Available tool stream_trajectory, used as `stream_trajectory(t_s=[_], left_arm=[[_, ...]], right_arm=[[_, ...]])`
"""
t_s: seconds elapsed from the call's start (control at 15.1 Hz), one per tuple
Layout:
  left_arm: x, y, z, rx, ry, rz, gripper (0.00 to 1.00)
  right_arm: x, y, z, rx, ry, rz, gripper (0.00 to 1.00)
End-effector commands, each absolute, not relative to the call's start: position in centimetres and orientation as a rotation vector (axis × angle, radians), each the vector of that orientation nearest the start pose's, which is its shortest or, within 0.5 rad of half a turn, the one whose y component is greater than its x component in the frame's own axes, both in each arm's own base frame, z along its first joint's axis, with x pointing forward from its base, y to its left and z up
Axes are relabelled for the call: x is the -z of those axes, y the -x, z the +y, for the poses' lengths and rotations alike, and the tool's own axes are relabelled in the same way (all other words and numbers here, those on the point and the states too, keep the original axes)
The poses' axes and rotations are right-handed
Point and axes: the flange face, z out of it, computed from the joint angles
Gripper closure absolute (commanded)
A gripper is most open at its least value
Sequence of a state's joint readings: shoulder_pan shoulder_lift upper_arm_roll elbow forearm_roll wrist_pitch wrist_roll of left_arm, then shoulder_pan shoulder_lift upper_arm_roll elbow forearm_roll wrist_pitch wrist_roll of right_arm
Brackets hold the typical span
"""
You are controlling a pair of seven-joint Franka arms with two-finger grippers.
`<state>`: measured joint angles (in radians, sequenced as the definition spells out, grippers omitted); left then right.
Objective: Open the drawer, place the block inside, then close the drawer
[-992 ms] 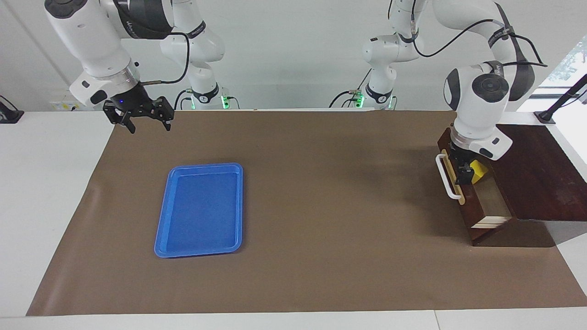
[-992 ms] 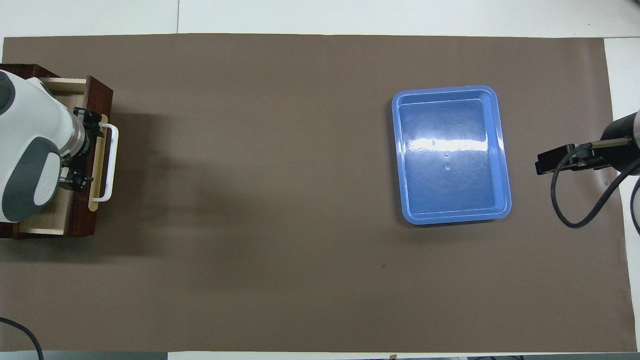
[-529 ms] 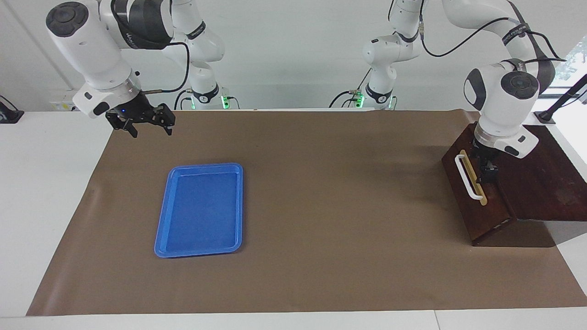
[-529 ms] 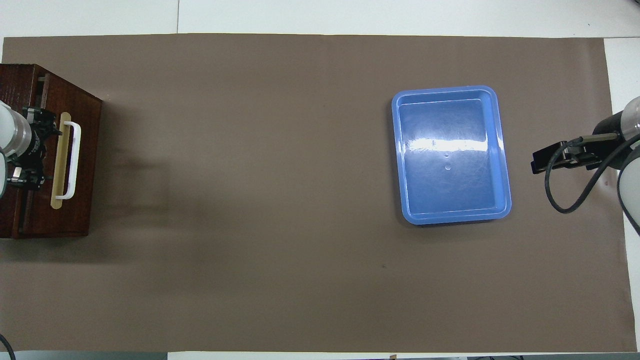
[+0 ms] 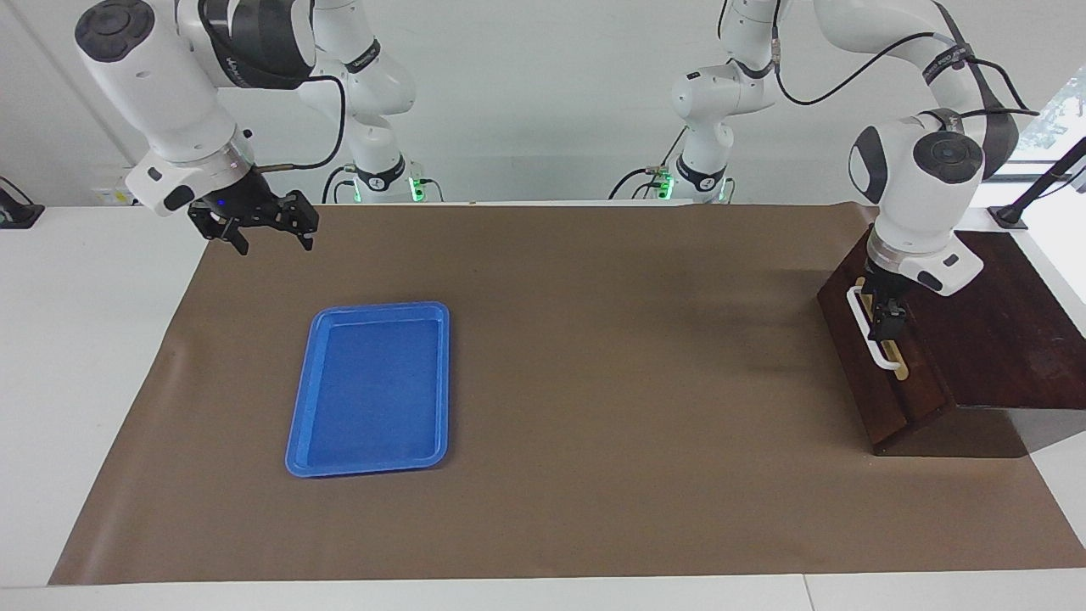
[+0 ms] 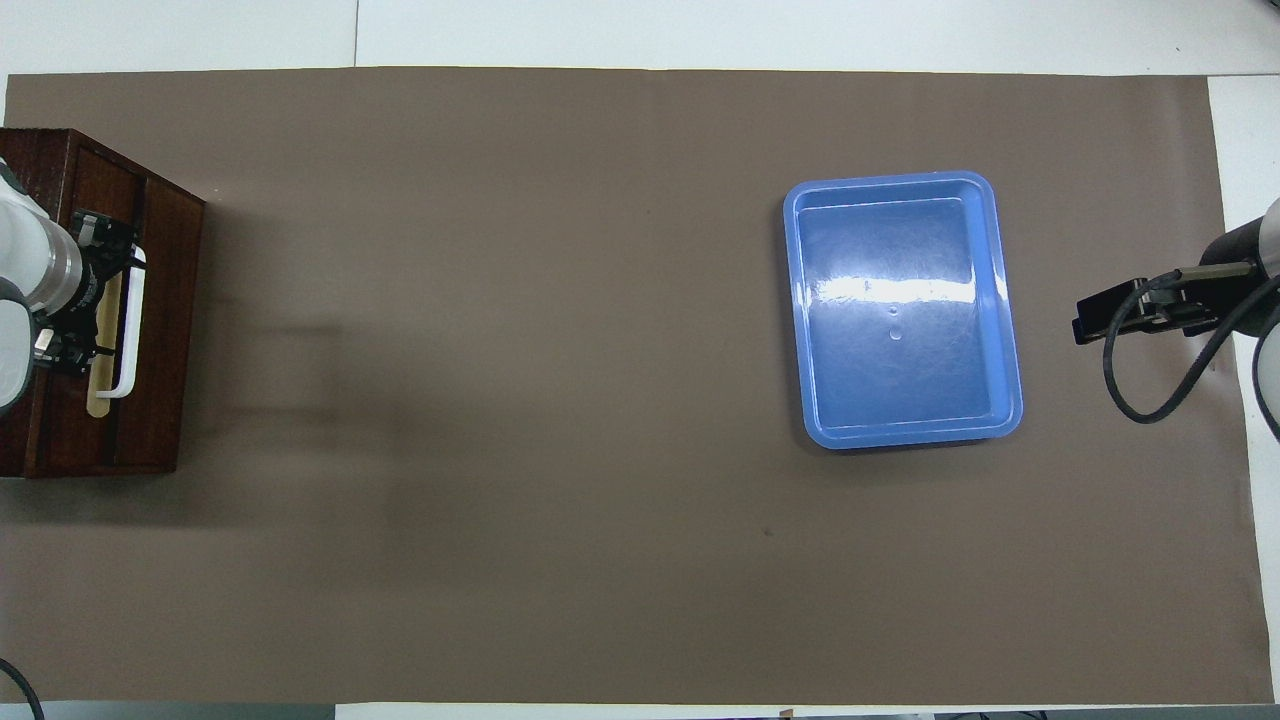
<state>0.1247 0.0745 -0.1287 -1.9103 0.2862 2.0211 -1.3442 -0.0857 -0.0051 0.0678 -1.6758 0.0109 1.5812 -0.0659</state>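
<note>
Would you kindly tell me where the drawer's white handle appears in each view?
Facing view: the white handle is at the right edge, under the left gripper.
Overhead view: the handle is at the left edge.
Shared landmark: the blue tray.

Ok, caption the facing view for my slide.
Left gripper at the closed dark wooden drawer; right gripper waits.

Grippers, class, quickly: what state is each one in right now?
Left gripper: open, at the drawer handle, holding nothing.
Right gripper: open, empty, waiting above the table.
</note>
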Motion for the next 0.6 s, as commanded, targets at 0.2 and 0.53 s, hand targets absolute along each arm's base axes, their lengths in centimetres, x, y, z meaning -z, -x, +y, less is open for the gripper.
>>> stream_trajectory(t_s=[0.2,0.53], left_arm=[[-53.0,-56.2,0.2,0.085,2.726,-1.414,0.0],[-53.7,-54.6,-5.2,-0.128,2.917,-0.848,0.0]], right_arm=[[-58.2,-55.2,-1.2,-0.124,3.188,-0.125,0.0],[-58.2,-55.1,-1.4,-0.134,3.171,-0.101,0.0]])
